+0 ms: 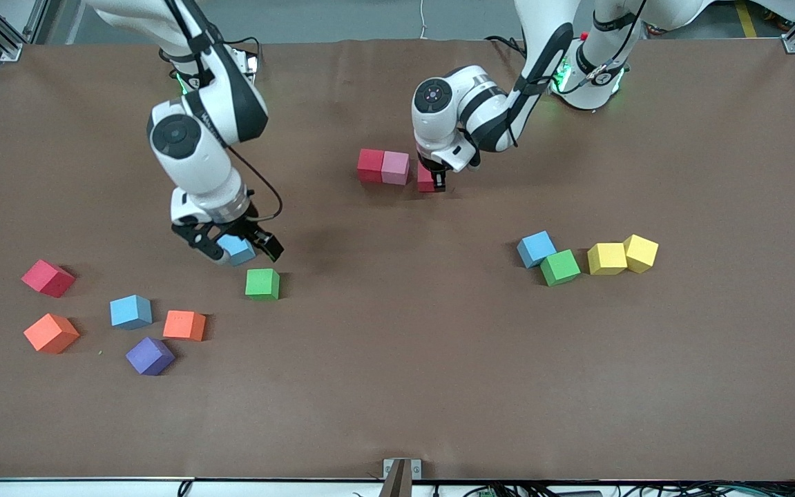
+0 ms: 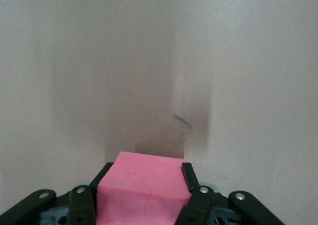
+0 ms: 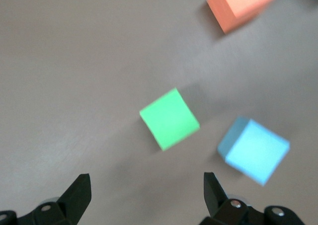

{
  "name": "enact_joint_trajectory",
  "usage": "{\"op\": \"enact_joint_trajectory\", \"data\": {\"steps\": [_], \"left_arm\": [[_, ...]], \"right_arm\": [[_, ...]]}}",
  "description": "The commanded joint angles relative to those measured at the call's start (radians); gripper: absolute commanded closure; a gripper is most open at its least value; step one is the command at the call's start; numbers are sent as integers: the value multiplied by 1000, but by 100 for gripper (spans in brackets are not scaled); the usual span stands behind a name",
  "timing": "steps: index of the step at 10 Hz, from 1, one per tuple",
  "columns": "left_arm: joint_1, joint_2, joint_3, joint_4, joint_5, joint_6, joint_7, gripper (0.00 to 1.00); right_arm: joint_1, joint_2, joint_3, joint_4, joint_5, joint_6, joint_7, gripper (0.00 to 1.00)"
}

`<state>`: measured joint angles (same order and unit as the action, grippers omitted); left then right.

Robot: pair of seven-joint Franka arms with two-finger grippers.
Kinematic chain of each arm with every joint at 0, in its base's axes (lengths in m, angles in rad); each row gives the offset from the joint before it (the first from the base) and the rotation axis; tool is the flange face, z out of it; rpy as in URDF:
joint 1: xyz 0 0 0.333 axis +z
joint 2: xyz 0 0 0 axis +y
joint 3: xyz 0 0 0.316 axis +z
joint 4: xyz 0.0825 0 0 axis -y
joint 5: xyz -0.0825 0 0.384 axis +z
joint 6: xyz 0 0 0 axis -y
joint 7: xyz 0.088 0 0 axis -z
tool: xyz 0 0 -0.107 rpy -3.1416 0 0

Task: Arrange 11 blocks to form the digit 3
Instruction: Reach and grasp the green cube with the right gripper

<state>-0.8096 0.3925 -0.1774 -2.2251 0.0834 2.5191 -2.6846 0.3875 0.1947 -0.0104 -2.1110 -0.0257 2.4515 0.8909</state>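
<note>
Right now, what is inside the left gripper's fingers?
The left gripper is shut on a pink-red block, beside the red block and pink block. The held block's underside is covered.

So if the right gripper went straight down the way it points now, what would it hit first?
Probably the green block. The right gripper is open, and in its wrist view the green block sits just ahead of the fingers, the blue block beside it. Depth is unclear.
</note>
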Motion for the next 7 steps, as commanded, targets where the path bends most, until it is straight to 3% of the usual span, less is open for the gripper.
{"op": "enact_joint_trajectory", "data": {"steps": [1,4,7], "left_arm": [[-45,-9,4,-40,-5,62,-43,92],[-52,-6,3,-45,-1,76,-63,93],[-68,-6,4,-41,-1,86,-89,92]], "right_arm": [[-19,119,20,123,-31,-3,-148,0],[-5,199,20,143,-106,15,-329,0],[-21,227,18,140,-123,34,-465,0]]}}
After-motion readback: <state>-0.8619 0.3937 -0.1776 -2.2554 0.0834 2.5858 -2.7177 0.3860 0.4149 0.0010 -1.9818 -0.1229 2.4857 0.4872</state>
